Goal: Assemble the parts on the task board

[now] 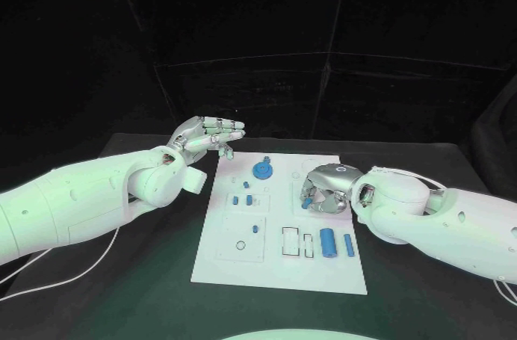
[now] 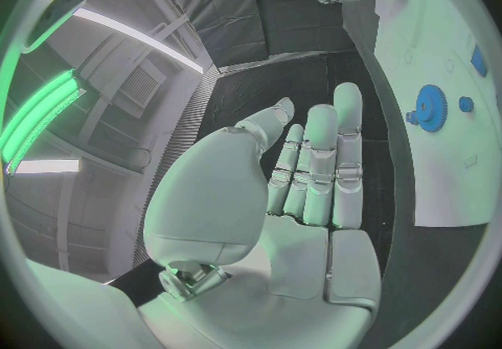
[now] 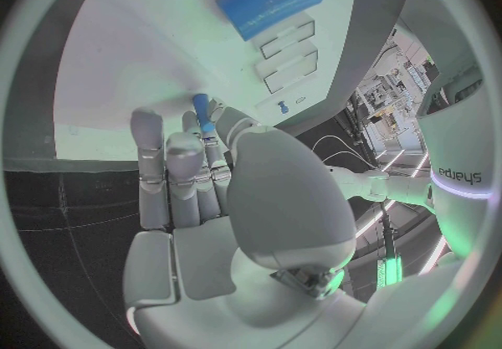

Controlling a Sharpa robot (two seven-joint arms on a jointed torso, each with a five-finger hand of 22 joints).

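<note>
Head view: item one, flat white rectangular task board, matte, lying mid-table on the black table, its face cut with shallow outlined recesses.

Item two, blue toothed gear-shaped disc, seated near the board's far edge; it also shows in the left wrist view with a small blue round stud just beside it.

Item three, thick blue smooth cylinder, lying on its side near the board's right edge, a slimmer blue cylinder beside it. Probably staged there, awaiting pickup.

Item four, thin blue peg, smooth and plastic-looking. The right hand pinches it at the fingertips, low over the board's right-hand middle; the peg points toward the board, judged to be lined up for insertion. Whether its tip touches the board cannot be told.

Item five, left hand, white and silver, jointed, raised beside the board's far left corner. It holds nothing, fingers extended together, likely parked clear of the working area.
</note>
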